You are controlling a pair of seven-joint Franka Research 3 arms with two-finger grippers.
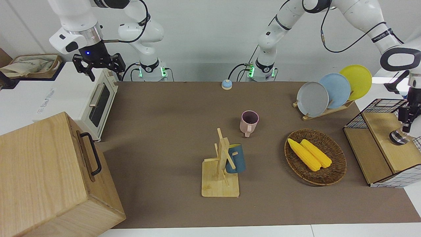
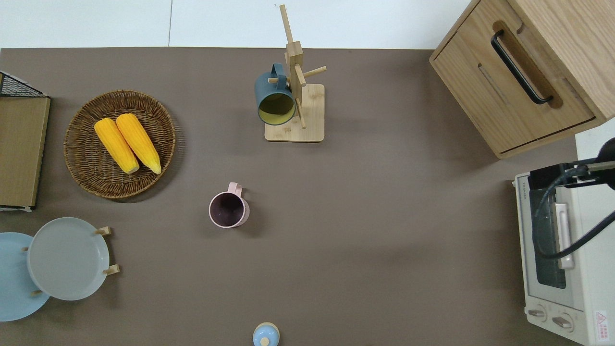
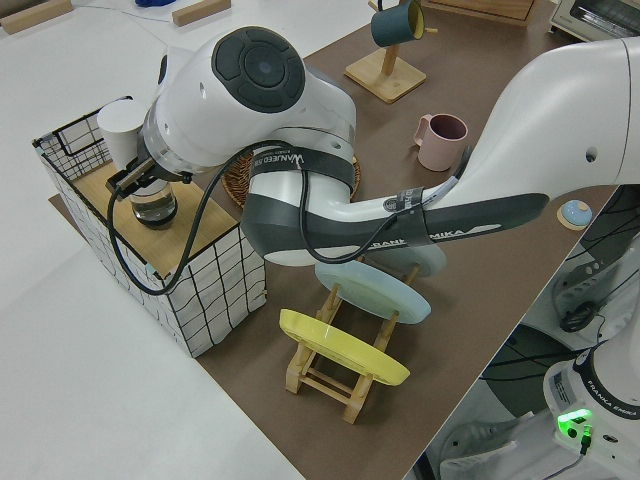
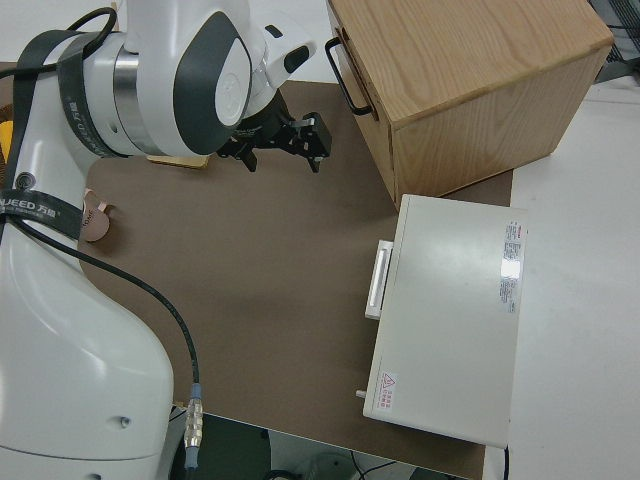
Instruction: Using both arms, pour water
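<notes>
At the left arm's end of the table, the front view is showing the left gripper (image 1: 404, 131) reaching down onto a glass vessel (image 1: 398, 137) on the wire crate's wooden shelf (image 1: 388, 138); whether its fingers are clamping I cannot tell. The right gripper (image 1: 98, 65) is hanging spread open by the toaster oven (image 1: 93, 102). Overhead, the pink mug (image 2: 228, 209) is standing alone mid-table. In the left side view, a square, upright grasp looks wise, to avoid spilling.

We see a robot lab arranged like a kitchen: two white arms (image 1: 361, 16) are fixed at a bench (image 1: 164, 131) with a brown mat, where a toaster oven (image 1: 95, 98), a plate rack (image 1: 329, 90) and a mug tree (image 1: 222, 161) stand.
</notes>
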